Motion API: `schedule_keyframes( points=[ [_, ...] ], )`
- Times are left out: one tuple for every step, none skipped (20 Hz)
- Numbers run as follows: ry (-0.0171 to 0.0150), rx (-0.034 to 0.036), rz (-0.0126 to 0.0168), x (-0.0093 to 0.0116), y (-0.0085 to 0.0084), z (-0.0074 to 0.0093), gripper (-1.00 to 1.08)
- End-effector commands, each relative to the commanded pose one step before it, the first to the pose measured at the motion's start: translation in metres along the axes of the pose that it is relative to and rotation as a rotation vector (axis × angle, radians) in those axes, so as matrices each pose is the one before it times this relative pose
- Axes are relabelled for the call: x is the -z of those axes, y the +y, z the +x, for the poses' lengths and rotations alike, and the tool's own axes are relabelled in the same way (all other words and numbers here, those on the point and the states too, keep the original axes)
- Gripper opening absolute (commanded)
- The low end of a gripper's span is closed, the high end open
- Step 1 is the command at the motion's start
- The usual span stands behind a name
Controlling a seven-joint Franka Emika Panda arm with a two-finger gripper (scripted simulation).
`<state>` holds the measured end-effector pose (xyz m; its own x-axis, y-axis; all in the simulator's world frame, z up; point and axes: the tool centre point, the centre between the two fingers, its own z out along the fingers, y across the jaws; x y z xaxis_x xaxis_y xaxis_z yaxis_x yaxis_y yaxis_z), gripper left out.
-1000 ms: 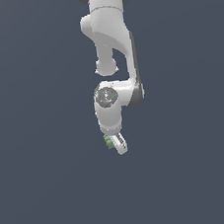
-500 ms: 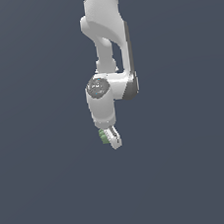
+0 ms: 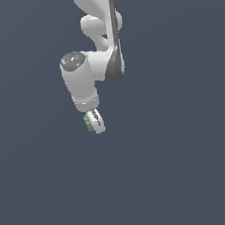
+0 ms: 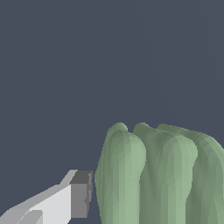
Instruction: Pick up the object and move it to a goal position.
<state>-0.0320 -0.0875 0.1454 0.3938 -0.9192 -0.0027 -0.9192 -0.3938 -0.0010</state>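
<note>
Now green ridged object (image 3: 89, 122) is gripped between fingers of gripper (image 3: 95, 122), clamped at arm's tip, ridges run crosswise; goal position not seen in either view.

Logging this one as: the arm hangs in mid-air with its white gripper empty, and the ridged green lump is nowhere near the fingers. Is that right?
Not quite. The arm does hang in mid-air, but the gripper is not empty: the exterior view shows the ridged green lump held between the white fingers, and the wrist view shows the lump right beside a fingertip.
</note>
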Motion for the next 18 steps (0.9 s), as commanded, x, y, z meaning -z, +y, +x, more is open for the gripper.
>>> schedule_keyframes(
  points=[
    [-0.00046, -0.00007, 0.00052, 0.02048, 0.01713, 0.01006, -1.0],
    [0.0, 0.0, 0.0, 0.00754, 0.0061, 0.00381, -1.0],
    [0.0, 0.0, 0.0, 0.00721, 0.00579, 0.00368, -1.0],
    [0.0, 0.0, 0.0, 0.00687, 0.00546, 0.00356, -1.0],
    [0.0, 0.0, 0.0, 0.00651, 0.00513, 0.00343, -1.0],
    [0.0, 0.0, 0.0, 0.00614, 0.00479, 0.00327, -1.0],
    [0.00045, -0.0002, -0.00048, 0.00565, 0.00442, 0.00307, -1.0],
    [0.0, 0.0, 0.0, 0.00528, 0.00409, 0.00285, -1.0],
    [0.00058, -0.00002, -0.00037, 0.00485, 0.00365, 0.00251, -1.0],
    [0.0, 0.0, 0.0, 0.00434, 0.00333, 0.00239, -1.0],
    [0.00062, 0.00006, -0.00031, 0.00393, 0.00283, 0.00199, -1.0],
    [0.0, 0.0, 0.0, 0.00336, 0.0025, 0.00193, -1.0],
    [0.0, 0.0, 0.0, 0.00286, 0.00207, 0.0017, -1.0],
    [0.00061, 0.00021, -0.00023, 0.00247, 0.0015, 0.00124, -1.0],
    [0.0, 0.0, 0.0, 0.00184, 0.00118, 0.00125, -1.0],
    [0.00041, 0.00024, -0.00011, 0.0014, 0.00062, 0.00078, -1.0],
    [0.0, 0.0, 0.0, 0.00072, 0.00032, 0.00063, -1.0],
    [0.0, 0.0, 0.0, 0.00021, 0.00007, 0.00021, -1.0]
  ],
)
